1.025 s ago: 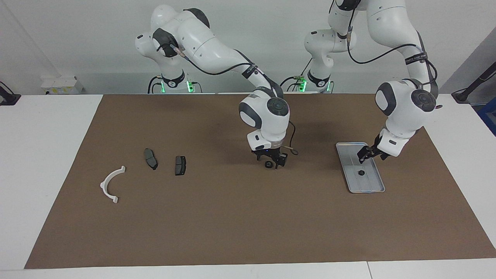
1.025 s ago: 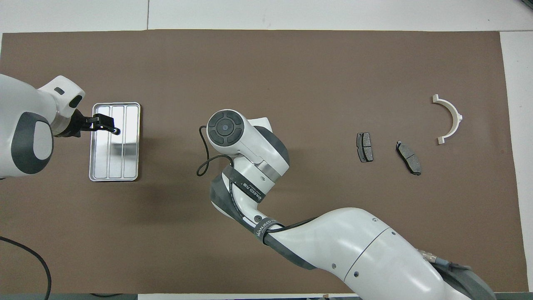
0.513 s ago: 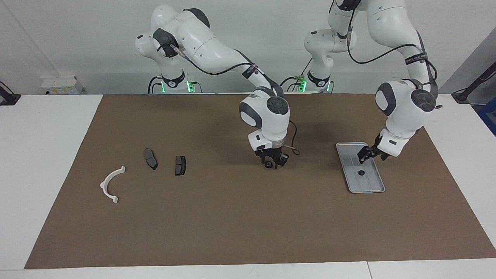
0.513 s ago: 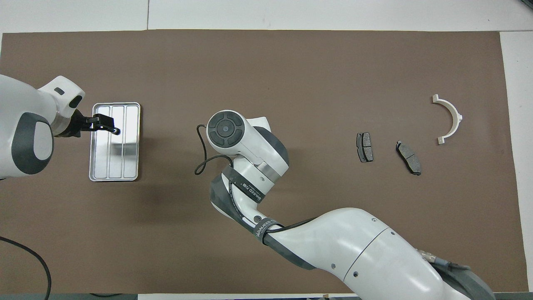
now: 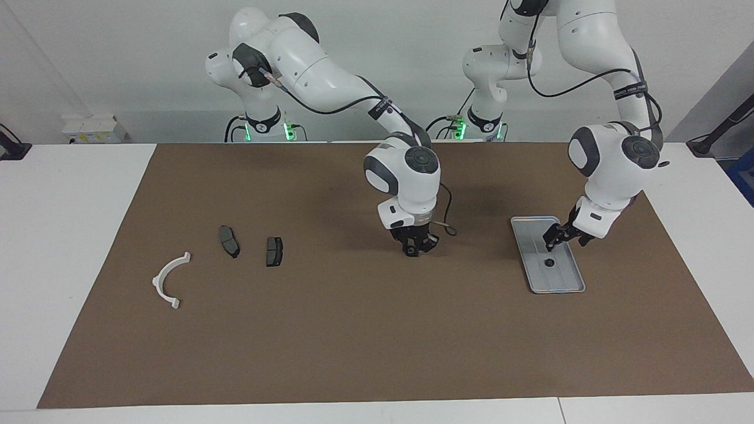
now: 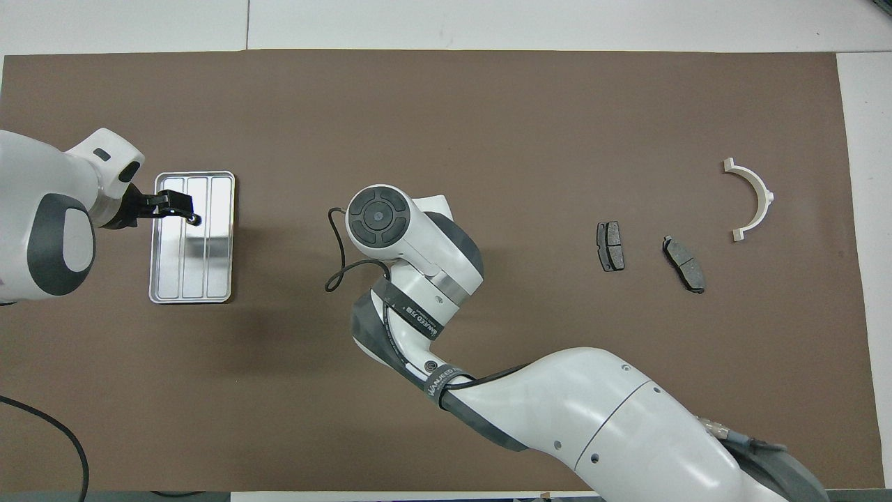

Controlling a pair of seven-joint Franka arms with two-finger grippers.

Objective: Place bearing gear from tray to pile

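Slippage is the chief risk. The bearing gear (image 5: 408,252) sits low at the middle of the desk (image 5: 353,353), well apart from the pile (image 5: 228,241) near the edge at the right arm's end. It is small, and the right fingers (image 5: 419,244), pinched in on it, could catch only its rim and drop it on lifting. The right arm leans far out, wrist pointing straight down. The left fingers (image 5: 554,234) hang spread and empty over the tray (image 5: 533,282), above a second gear (image 5: 549,262).
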